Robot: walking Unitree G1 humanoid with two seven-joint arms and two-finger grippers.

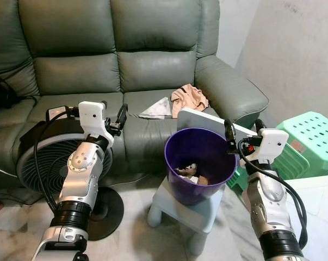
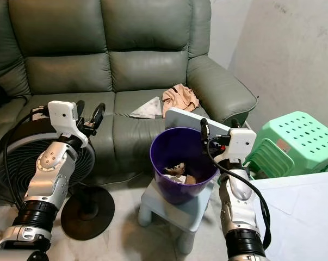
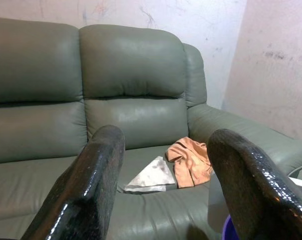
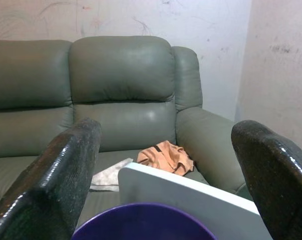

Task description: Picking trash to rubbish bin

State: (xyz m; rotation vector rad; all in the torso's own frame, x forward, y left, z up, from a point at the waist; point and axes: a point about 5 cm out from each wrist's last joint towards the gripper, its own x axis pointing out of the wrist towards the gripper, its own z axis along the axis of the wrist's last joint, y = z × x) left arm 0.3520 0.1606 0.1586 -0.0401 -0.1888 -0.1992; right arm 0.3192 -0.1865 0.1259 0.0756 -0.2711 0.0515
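Two pieces of trash on the sofa (image 1: 153, 70) seat, at about twelve o'clock from the purple bin (image 1: 200, 163): a flat grey-white paper (image 1: 157, 110) and, touching it at three o'clock, a crumpled orange-tan wrapper (image 1: 189, 98). Bin standing on a small pale stool (image 1: 191, 209), already holding a few scraps at the bottom.

Left gripper (image 1: 113, 115) raised over the front edge of the seat, fingers spread and holding nothing, paper lying between them in the left wrist view. Right gripper (image 1: 229, 132) hovering at the bin's three o'clock rim, fingers likewise apart and empty.

Best to reach forward with the left, toward one o'clock, and come down on the paper's raised folded edge, not its flat middle; a thin sheet on smooth leather probably slides under a pinch, so press lightly, then close. Likely easier: the wrapper, bunched and soft, with folds to catch.

Sofa in grey-green leather, glossy, cushioned, creased at the seams. Bin round, smooth plastic, tapering down. White board (image 1: 207, 122) leaning behind the bin. Round black fan (image 1: 41, 157) at nine o'clock, perforated green stool (image 1: 310, 141) at three.
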